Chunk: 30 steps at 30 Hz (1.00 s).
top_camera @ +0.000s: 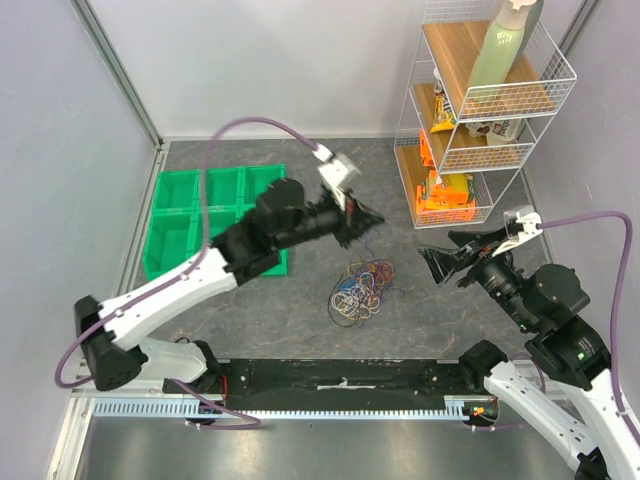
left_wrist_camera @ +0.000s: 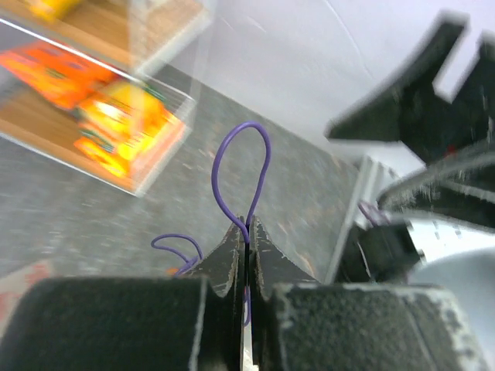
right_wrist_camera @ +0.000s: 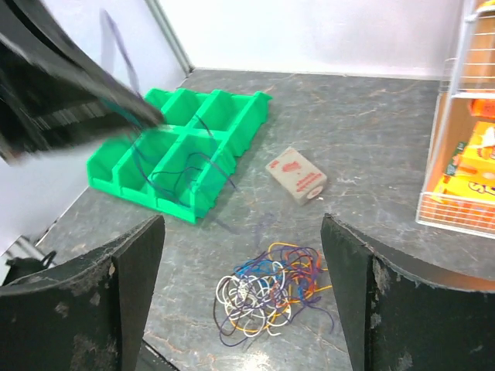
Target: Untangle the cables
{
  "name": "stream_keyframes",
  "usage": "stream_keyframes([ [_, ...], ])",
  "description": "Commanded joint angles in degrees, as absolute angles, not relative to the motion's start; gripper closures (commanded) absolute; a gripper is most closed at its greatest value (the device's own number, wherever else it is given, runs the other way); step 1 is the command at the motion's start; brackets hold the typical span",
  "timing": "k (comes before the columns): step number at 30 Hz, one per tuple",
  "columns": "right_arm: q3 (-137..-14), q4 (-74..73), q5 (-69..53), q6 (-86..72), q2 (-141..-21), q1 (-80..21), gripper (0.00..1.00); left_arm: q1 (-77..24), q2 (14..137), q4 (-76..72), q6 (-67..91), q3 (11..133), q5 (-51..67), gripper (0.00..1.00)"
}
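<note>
Left claw [left_wrist_camera: 247, 226] tight around purple cable [left_wrist_camera: 242, 166], right claw [right_wrist_camera: 240, 232] released; cables [right_wrist_camera: 271, 297] between green tray [right_wrist_camera: 178, 127] and shelf [top_camera: 480, 110]

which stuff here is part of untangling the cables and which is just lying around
For the job: tangled cable pile; purple cable pinched in the left fingers.
Just lying about: wire shelf; snack packs; spray bottle; tan block.

No legible text anywhere; possibly red print on the small box [right_wrist_camera: 296, 176], unreadable.

Green bin tray [top_camera: 175, 212] far-L, wire snack rack [top_camera: 452, 218] far-R.
</note>
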<state>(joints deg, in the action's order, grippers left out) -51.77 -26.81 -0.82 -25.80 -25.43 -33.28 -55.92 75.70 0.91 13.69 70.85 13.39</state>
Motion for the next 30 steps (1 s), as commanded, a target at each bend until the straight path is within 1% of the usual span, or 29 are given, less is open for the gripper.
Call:
stream_keyframes([
  [1,-51.5,-29.1,5.7,-25.1,-24.6,-33.4,0.11,-48.0,68.5,11.3,15.6,79.0,2.6,0.98],
  [6,-50.0,-29.2,5.5,-25.8,-24.8,-33.4,0.12,-34.9,63.4,17.7,20.7,79.4,2.6,0.98],
  [8,-49.4,-28.9,5.5,-26.1,-24.7,-33.4,0.12,-31.3,62.1,19.0,20.9,78.6,1.9,0.98],
  [12,-48.5,-28.2,4.7,-26.5,-24.7,-33.4,0.12,-26.8,61.7,19.3,24.3,75.2,0.3,0.98],
  [18,-47.6,-28.2,4.2,-27.2,-23.7,-33.3,0.13,-20.1,65.6,14.4,30.5,65.2,3.4,0.98],
  [21,-47.2,-28.6,4.2,-27.2,-22.9,-33.4,0.13,-15.7,67.5,13.4,34.3,62.9,6.2,0.98],
  [25,-46.6,-28.7,4.6,-27.2,-22.9,-33.4,0.13,-14.7,67.3,12.0,34.5,64.1,7.5,0.98],
  [30,-46.0,-27.9,4.3,-27.2,-24.1,-33.4,0.13,-14.7,65.8,13.5,31.8,70.5,6.7,0.98],
])
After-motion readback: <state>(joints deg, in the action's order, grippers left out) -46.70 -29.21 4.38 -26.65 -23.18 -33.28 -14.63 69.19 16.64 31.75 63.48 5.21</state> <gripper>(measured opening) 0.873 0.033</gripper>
